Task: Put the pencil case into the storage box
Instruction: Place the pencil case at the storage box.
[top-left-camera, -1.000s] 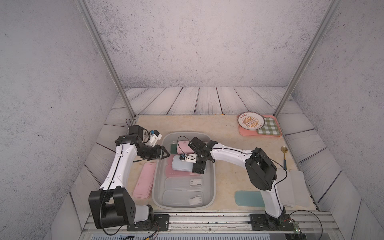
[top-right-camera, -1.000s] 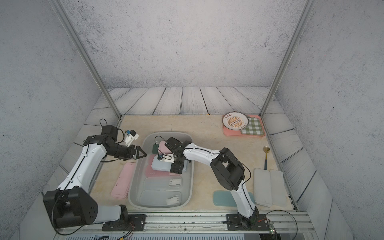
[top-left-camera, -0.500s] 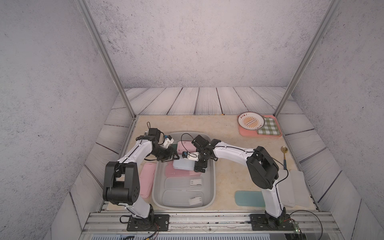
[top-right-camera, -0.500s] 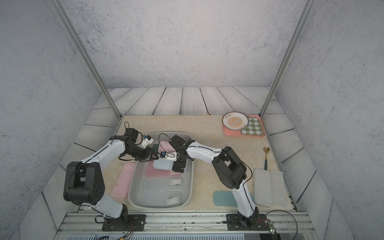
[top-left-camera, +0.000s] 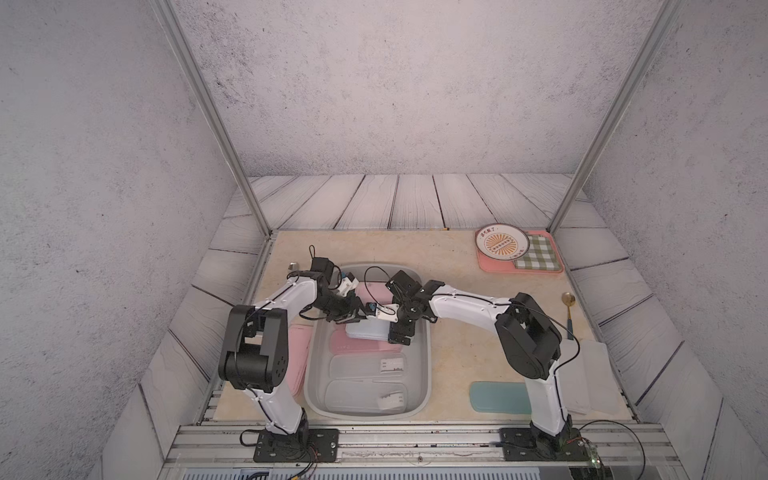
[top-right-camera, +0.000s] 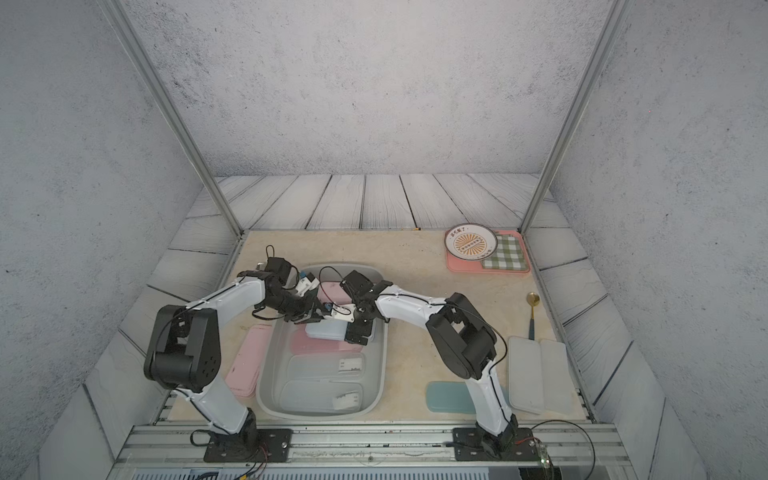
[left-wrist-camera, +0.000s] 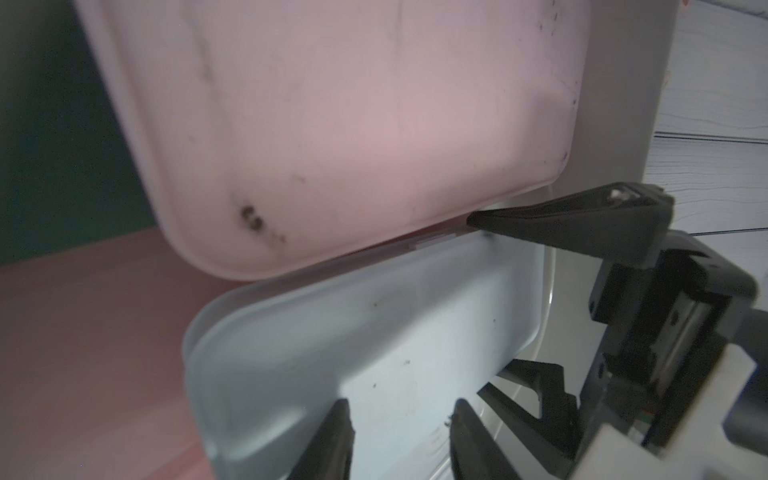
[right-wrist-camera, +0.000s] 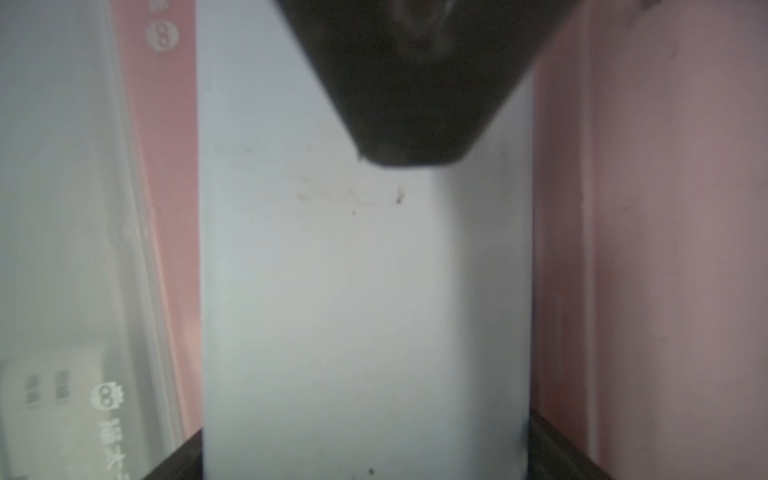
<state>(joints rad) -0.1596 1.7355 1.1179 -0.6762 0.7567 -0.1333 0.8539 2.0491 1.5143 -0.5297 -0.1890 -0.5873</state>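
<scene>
The light-grey storage box stands mid-table. Inside it, a light-blue pencil case lies tilted on a pink case. My right gripper straddles its width, both fingers against its long sides. My left gripper hovers over the same case, facing the right one. Its jaws stand narrowly apart with nothing between them. One left finger shows dark against the case top.
Also in the box are a pale pink case at the back and two translucent cases. Outside lie a pink case, a teal case, a white open case, a spoon and a salmon tray.
My left arm has swung from left of the box to over it, and its jaws have narrowed. The right gripper has kept the light-blue case, shifting slightly back.
</scene>
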